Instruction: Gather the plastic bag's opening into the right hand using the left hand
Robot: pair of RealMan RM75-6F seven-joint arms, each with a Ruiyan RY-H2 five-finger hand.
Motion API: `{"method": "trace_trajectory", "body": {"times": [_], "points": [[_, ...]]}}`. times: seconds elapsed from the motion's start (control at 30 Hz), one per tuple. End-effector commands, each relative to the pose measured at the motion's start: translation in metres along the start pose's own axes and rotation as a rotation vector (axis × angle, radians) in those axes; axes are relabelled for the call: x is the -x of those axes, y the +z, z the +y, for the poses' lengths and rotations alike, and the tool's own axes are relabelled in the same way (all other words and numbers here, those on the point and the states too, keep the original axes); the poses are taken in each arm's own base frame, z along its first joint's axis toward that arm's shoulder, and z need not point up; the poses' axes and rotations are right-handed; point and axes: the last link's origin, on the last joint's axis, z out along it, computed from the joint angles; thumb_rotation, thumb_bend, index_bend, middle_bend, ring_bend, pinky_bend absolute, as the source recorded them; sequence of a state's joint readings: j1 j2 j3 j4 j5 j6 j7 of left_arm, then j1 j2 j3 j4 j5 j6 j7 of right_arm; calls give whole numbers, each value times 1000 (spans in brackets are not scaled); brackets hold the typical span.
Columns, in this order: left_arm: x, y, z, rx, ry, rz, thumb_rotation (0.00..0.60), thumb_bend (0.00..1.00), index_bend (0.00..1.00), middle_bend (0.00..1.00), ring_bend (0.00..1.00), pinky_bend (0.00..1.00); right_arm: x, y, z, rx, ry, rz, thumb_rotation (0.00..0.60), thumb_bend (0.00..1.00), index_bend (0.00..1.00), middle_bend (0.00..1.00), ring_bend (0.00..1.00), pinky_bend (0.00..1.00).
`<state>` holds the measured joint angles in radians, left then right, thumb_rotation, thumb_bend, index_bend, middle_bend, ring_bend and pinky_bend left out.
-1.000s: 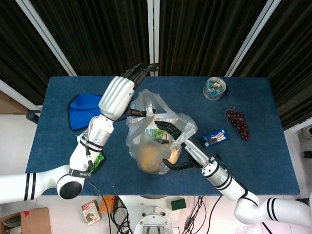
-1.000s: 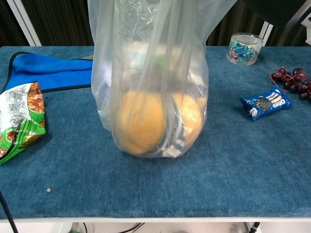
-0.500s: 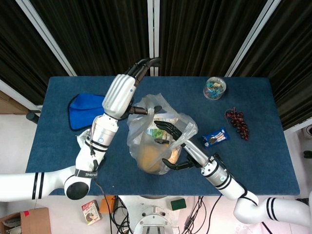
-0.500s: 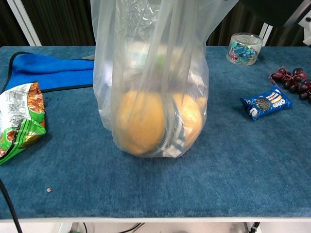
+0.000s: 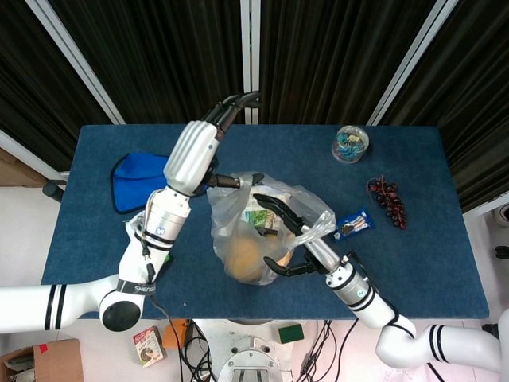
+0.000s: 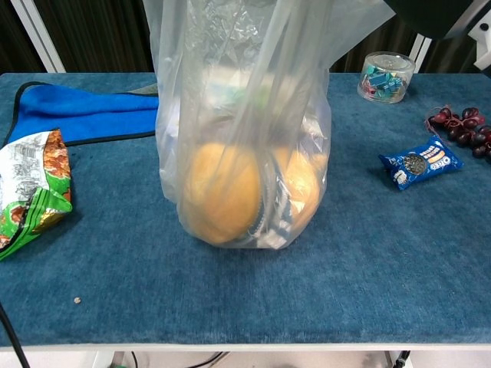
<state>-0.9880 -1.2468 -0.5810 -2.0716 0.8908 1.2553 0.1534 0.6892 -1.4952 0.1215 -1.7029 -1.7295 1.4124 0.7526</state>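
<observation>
We see a clear plastic bag (image 5: 258,231) standing near the middle of the blue table (image 5: 413,270), with round orange buns (image 6: 222,192) and some packaged items inside. In the chest view the bag (image 6: 245,123) stands upright and its top runs out of frame.

The left hand (image 5: 215,151) sits at the bag's upper left edge; a dark fingertip (image 5: 235,181) touches or pinches the rim there, while the other fingers point away toward the curtain. We cannot tell for sure whether it truly grips the film.

The right hand (image 5: 282,239) is at the bag's near right side, fingers spread and curved around the opening, with film draped over and between them. The fingers are apart, not clenched, and we cannot tell whether any film is actually held.

On the table's left: a blue cloth (image 5: 139,179) and a green snack packet (image 6: 31,192), just beside each other. On the right: an Oreo packet (image 6: 420,163), a bunch of dark grapes (image 6: 460,126), and a clear round container of small coloured pieces (image 6: 386,76), well apart from the bag.
</observation>
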Motion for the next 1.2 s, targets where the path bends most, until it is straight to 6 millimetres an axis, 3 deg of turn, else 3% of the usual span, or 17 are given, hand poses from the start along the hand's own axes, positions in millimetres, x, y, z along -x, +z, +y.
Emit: {"method": "trace_trajectory", "body": {"times": [0.03,0.73,1.2], "points": [[-3,0,0,4,-2,-5,600,0,100,202,103,202,-1,3,1,-2,6,11,600,402,0,0,0,0],[5,-2,6,13,-11,-61,600,0,100,204,103,202,10,21,6,37,141,1,600,402,0,0,0,0],[4,7,0,-34,31,-71,600,0,98,204,103,202,24,12,8,22,181,-30,600,402,0,0,0,0]]}}
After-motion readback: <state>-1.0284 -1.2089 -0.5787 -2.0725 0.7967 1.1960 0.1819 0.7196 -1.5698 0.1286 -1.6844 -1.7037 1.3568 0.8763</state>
